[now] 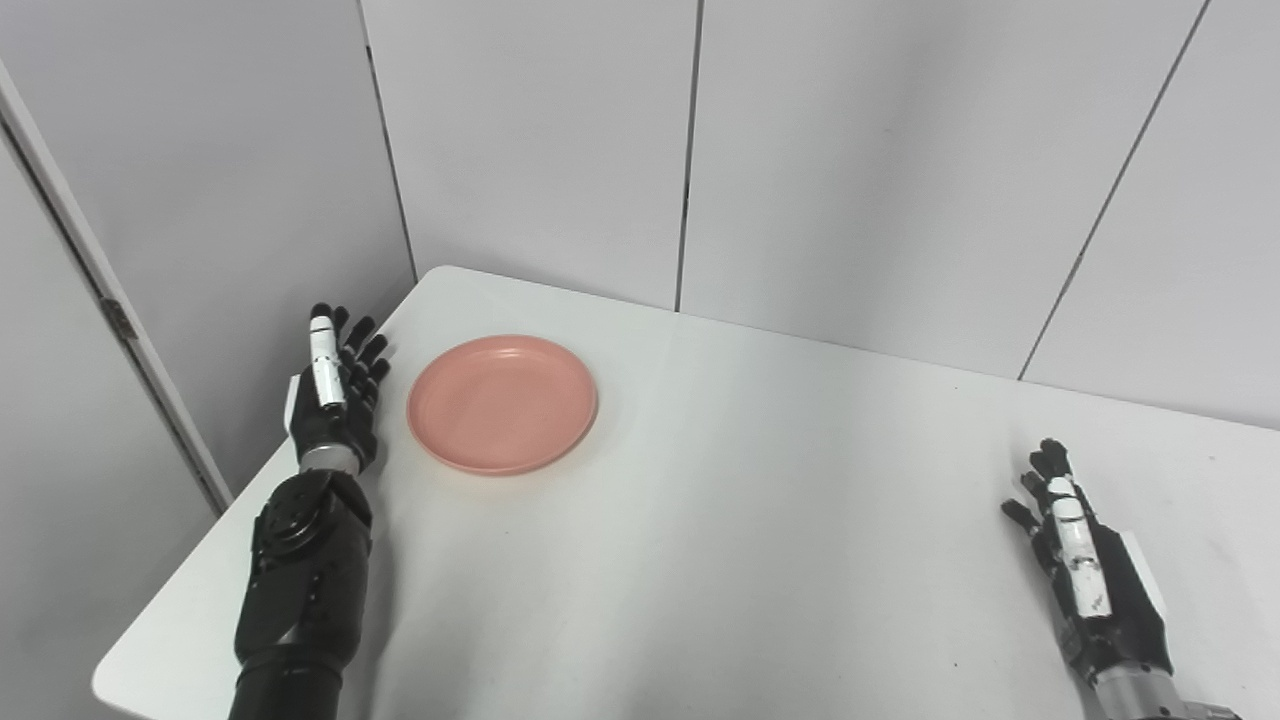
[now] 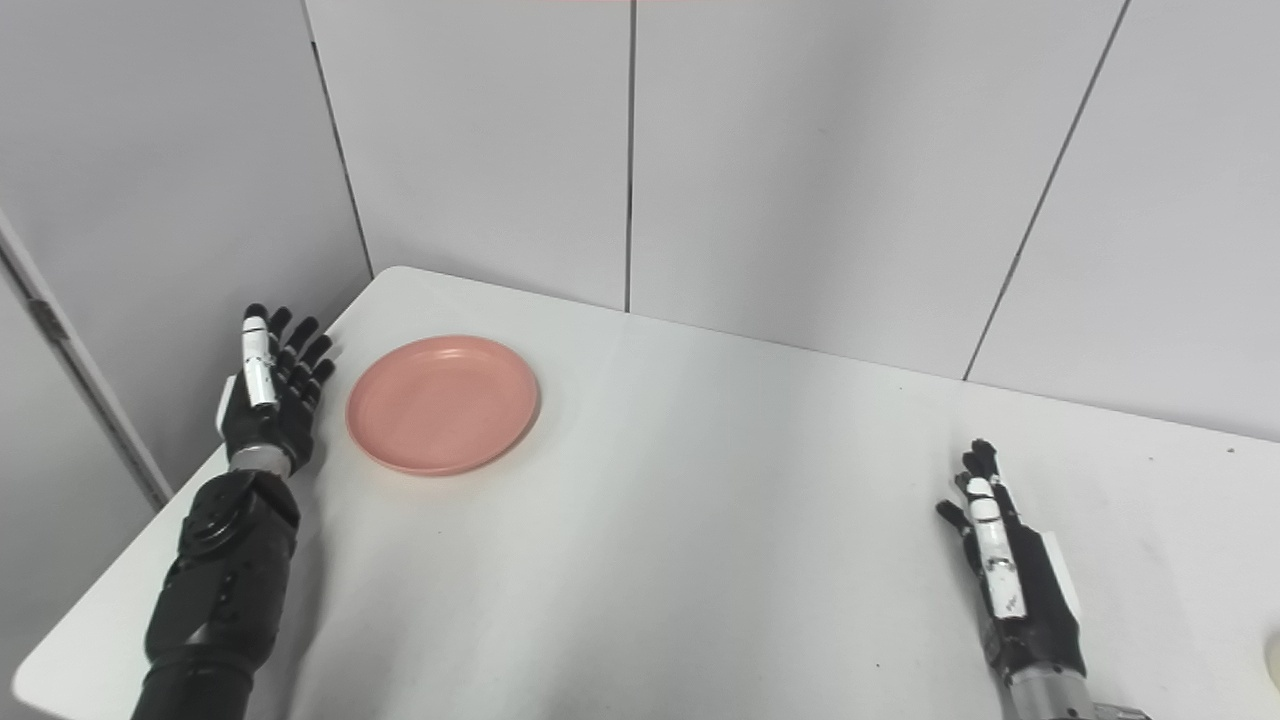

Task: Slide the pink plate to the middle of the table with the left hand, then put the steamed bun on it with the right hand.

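Nearest the cameras, at the bottom right, the right hand (image 1: 1085, 575) rests low over the white table (image 1: 760, 520), edge-on, with its fingers stretched forward and slightly spread. It holds nothing, and nothing lies against it. In the right eye view only, a small pale rounded shape (image 2: 1273, 655) shows at the picture's right edge, to the outer side of this hand and a little nearer than its fingertips. It is cut off by the frame, so I cannot tell whether it is the steamed bun.

On the other side, the left arm (image 1: 300, 590) comes up along the table's left edge, and the left hand (image 1: 335, 395) stands farther out than the right one. It is open too: palm turned inward, fingers straight and apart, gripping nothing.

The pink plate (image 1: 502, 403) lies flat on the table just beside the left hand's palm side, toward the table's middle. A narrow strip of bare table shows between the hand and the plate's rim, so the two are close but not touching. The plate is empty and sits well apart from the right hand, far across the table from it and farther from the cameras.

Beyond the fingertips of both hands, the table ends against grey wall panels (image 1: 850, 150).
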You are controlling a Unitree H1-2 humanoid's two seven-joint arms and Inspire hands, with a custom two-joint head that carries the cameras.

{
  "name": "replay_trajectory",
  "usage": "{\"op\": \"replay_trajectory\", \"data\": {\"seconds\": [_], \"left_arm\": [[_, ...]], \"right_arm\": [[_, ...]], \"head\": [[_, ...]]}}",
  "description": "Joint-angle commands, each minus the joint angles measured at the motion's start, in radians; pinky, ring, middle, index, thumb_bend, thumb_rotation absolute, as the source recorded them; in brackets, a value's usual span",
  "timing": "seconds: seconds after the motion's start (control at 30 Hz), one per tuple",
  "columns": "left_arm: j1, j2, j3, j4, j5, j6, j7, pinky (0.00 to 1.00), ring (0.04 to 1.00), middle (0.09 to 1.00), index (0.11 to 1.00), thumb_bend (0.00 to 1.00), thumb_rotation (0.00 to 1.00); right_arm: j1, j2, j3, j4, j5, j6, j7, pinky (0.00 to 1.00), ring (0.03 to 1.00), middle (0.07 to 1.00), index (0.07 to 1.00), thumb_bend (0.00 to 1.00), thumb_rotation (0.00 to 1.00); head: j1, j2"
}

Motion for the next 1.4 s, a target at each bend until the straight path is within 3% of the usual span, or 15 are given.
{"op": "replay_trajectory", "data": {"seconds": [0.0,0.27,0.53,0.7,1.37], "left_arm": [[-0.038,0.011,-0.011,0.025,-0.006,-0.011,-0.026,0.96,0.925,0.924,0.938,0.52,1.00],[-0.049,-0.004,-0.026,0.080,0.006,0.007,-0.032,0.93,0.915,0.917,0.933,0.52,1.00],[-0.064,-0.015,-0.084,0.141,0.017,0.020,-0.072,0.95,0.924,0.929,0.938,0.52,1.00],[-0.071,-0.029,-0.121,0.152,0.019,0.036,-0.090,0.92,0.903,0.913,0.922,0.52,1.00],[-0.053,-0.081,-0.229,0.058,0.056,0.124,-0.155,0.93,0.913,0.917,0.924,0.52,1.00]], "right_arm": [[-0.001,-0.010,-0.003,-0.011,-0.002,0.020,-0.002,1.00,1.000,1.000,1.000,0.08,1.00],[0.001,-0.010,0.000,-0.016,-0.005,0.018,0.000,1.00,1.000,1.000,1.000,0.09,1.00],[0.003,0.000,0.002,-0.026,-0.013,0.022,-0.013,1.00,1.000,1.000,1.000,0.09,1.00],[0.005,0.008,0.003,-0.030,-0.025,0.021,-0.025,1.00,0.993,1.000,1.000,0.09,1.00],[0.010,0.032,0.006,-0.023,-0.033,0.024,-0.043,0.99,0.974,0.982,0.996,0.14,1.00]], "head": [[-0.001,0.001],[-0.007,0.008],[-0.025,0.011],[-0.036,0.011],[-0.134,0.033]]}}
